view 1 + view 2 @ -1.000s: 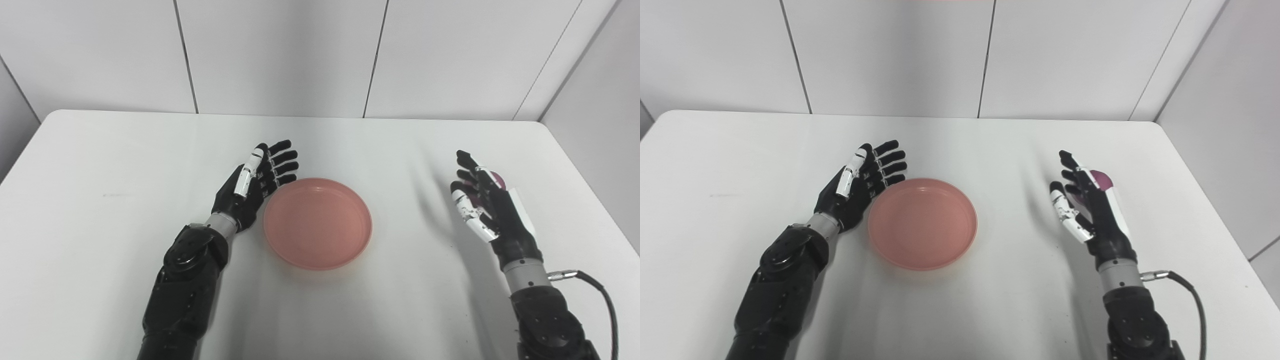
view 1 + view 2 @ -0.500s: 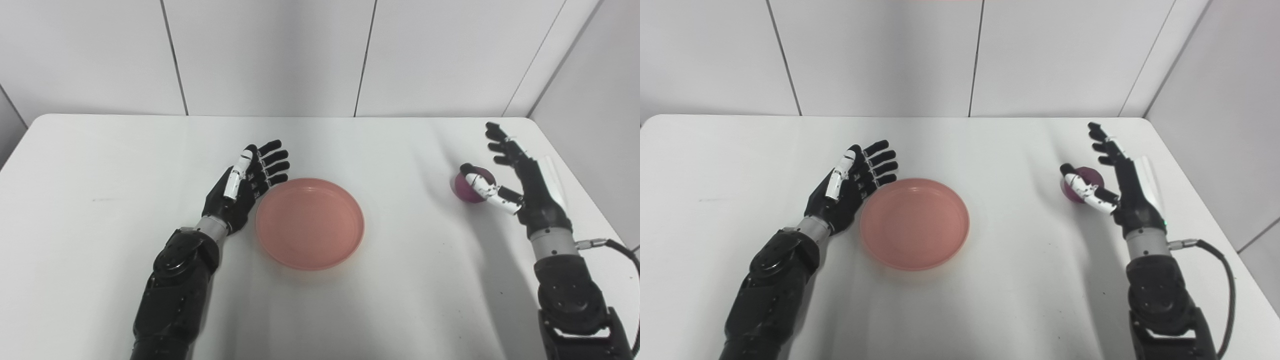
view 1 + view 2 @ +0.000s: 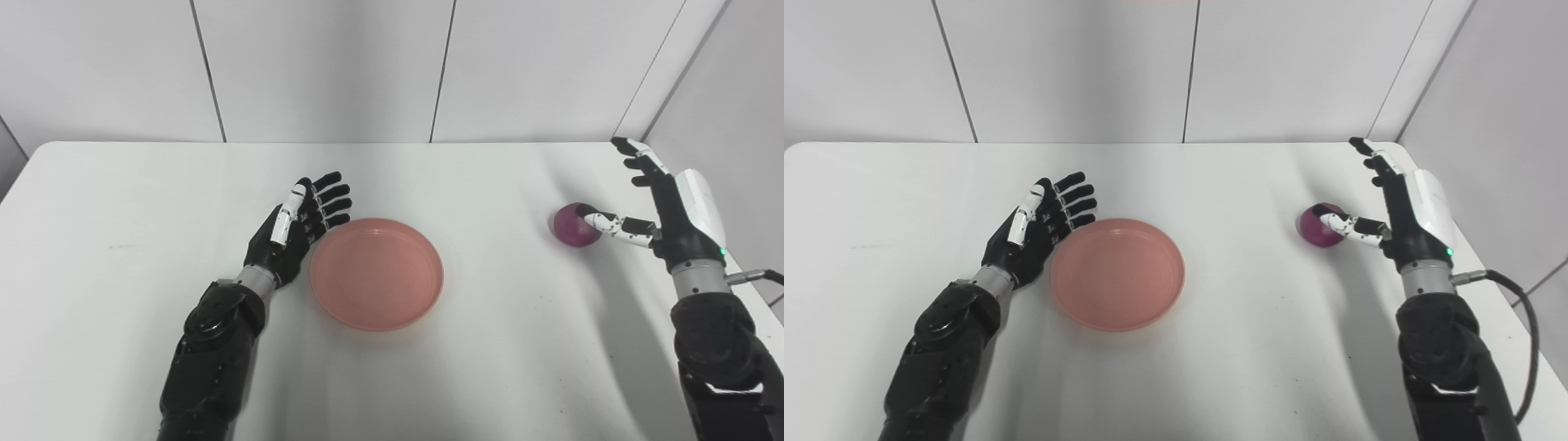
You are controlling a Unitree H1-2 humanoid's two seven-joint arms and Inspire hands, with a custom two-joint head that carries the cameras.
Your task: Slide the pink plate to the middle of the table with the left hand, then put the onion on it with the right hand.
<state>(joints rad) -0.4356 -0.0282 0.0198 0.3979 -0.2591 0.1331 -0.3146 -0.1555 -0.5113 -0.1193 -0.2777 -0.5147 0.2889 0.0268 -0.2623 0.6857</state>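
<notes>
A round pink plate (image 3: 376, 273) lies flat near the middle of the white table (image 3: 122, 202). My left hand (image 3: 298, 223) rests open against the plate's left rim, fingers stretched toward the back. A small purple onion (image 3: 572, 225) sits on the table at the right. My right hand (image 3: 664, 202) is open just right of the onion, fingers raised and apart; only its thumb reaches the onion's top right side. In the right eye view the onion (image 3: 1321, 225) and right hand (image 3: 1404, 205) stand the same way.
White wall panels close the back of the table, and a side wall (image 3: 723, 110) rises close to the right hand. A black cable (image 3: 1522, 318) runs from the right wrist. The table's right edge passes just beyond the right forearm.
The right hand has swung out to the right and back, uncovering the onion, which now sits to its left with the thumb on it. The left hand and plate hold still; the camera shifted slightly.
</notes>
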